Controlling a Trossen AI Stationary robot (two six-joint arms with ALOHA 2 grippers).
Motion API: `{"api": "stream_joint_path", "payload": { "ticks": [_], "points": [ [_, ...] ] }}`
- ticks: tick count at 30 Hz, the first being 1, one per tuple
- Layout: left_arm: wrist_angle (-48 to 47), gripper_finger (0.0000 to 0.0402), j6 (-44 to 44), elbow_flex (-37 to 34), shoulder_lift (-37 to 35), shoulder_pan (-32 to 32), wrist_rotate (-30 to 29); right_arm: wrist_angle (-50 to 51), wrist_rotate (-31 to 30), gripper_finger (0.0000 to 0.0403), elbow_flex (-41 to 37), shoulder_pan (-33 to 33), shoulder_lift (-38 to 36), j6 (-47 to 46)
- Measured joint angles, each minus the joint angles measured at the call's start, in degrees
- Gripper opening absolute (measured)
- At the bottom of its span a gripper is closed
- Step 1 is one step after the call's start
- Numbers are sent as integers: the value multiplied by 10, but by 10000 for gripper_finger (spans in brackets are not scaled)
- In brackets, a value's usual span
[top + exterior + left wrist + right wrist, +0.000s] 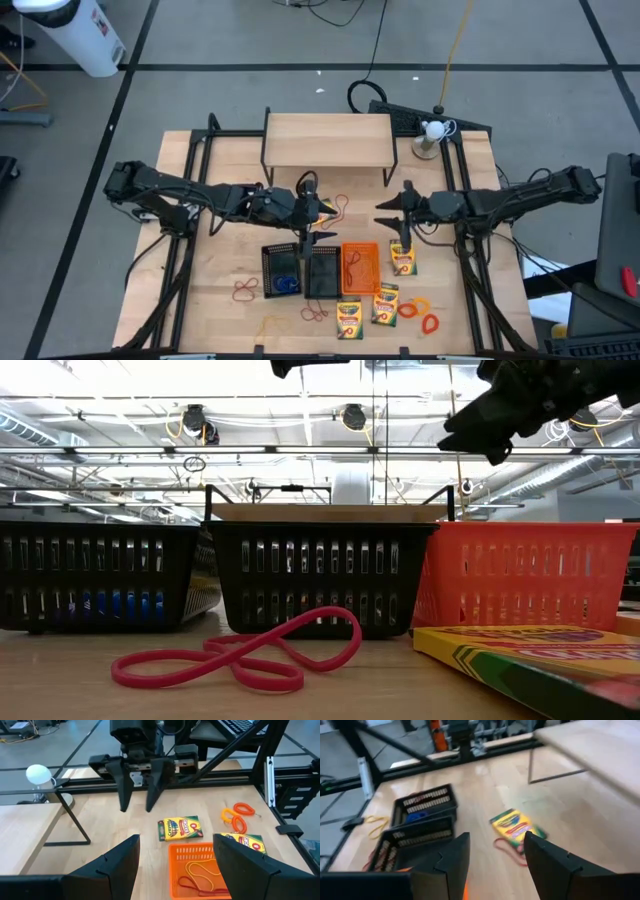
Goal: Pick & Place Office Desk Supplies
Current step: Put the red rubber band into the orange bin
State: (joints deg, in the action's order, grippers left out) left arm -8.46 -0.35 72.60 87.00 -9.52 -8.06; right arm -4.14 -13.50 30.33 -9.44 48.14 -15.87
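My left gripper [324,218] hovers open and empty over the table's middle, behind the two black mesh trays [282,271] [322,273]. Facing it, my right gripper [384,213] is also open and holds nothing, as the left wrist view shows [135,787]. The orange tray [361,268] holds thin rubber bands [199,872]. One crayon box [402,259] lies beside it, below the right gripper. Two more crayon boxes [350,318] [385,303] lie near the front edge. Another crayon box [514,826] rests on a red band [510,851]. Loose bands, red [245,290] and orange [418,308], lie around.
A light wooden shelf [327,140] on black legs stands at the back, just behind both grippers. A small white ball on a stand [432,131] sits at the back right. Black frame rails [190,170] run along both table sides.
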Motion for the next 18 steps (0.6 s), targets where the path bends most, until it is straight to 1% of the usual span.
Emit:
{"api": "stream_joint_path", "payload": {
  "ticks": [5,6,8,12,14,16,18],
  "points": [
    [-5,255,13,0,0,4,-2,-2,2,169,0,0,0,1],
    [-14,255,13,0,0,6,-10,-5,2,169,0,0,2,1],
    [-40,255,3,0,6,11,-43,-8,1,169,0,0,2,6],
    [-118,255,-15,0,21,35,-118,-52,1,167,0,0,0,17],
    [-149,255,-36,0,33,59,-115,-90,1,167,0,0,-1,36],
    [-161,255,-52,0,52,84,-84,-131,1,167,0,0,-2,62],
    [-155,255,-64,0,72,110,-47,-177,1,167,0,0,-4,85]
  ]
}}
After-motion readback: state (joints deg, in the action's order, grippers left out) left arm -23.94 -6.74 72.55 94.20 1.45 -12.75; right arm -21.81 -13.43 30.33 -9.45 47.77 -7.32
